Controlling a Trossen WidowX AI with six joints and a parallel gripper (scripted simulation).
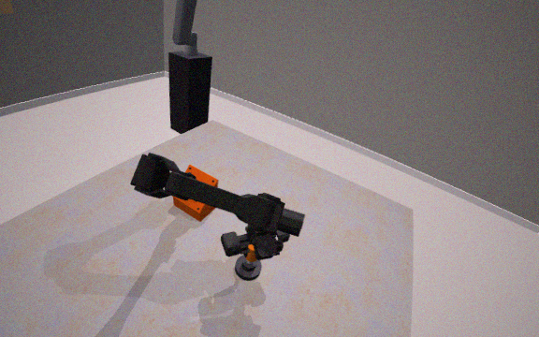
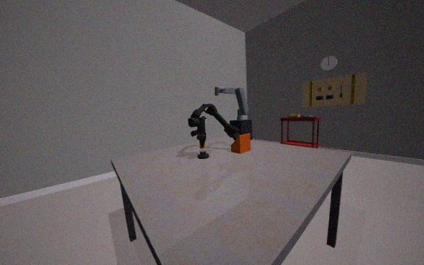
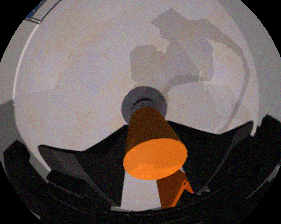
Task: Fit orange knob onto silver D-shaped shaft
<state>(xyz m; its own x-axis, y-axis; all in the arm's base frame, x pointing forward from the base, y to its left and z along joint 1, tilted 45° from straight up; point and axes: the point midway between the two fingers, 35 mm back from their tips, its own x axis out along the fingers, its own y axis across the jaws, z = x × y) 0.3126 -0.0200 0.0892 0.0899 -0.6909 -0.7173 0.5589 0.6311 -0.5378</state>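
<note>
My gripper [image 1: 251, 251] [image 2: 202, 141] [image 3: 147, 127] is shut on the orange knob [image 1: 251, 253] [image 2: 202, 143] [image 3: 151, 145] and holds it upright, pointing down. The knob hangs directly over the round dark pedestal [image 1: 248, 269] [image 2: 203, 156] [image 3: 144, 99], a short way above it. In the wrist view the knob's lower end covers the middle of the pedestal, so the silver shaft is hidden. I cannot tell whether the knob touches the shaft. The knob's hole does not show in any view.
The arm's orange base block [image 1: 196, 192] [image 2: 241, 143] stands on the table behind the pedestal. A tall black column [image 1: 189, 91] with a grey arm stands beyond the table's far corner. A red trolley [image 2: 300, 130] stands by the back wall. The table edge [image 2: 308, 217] lies far away.
</note>
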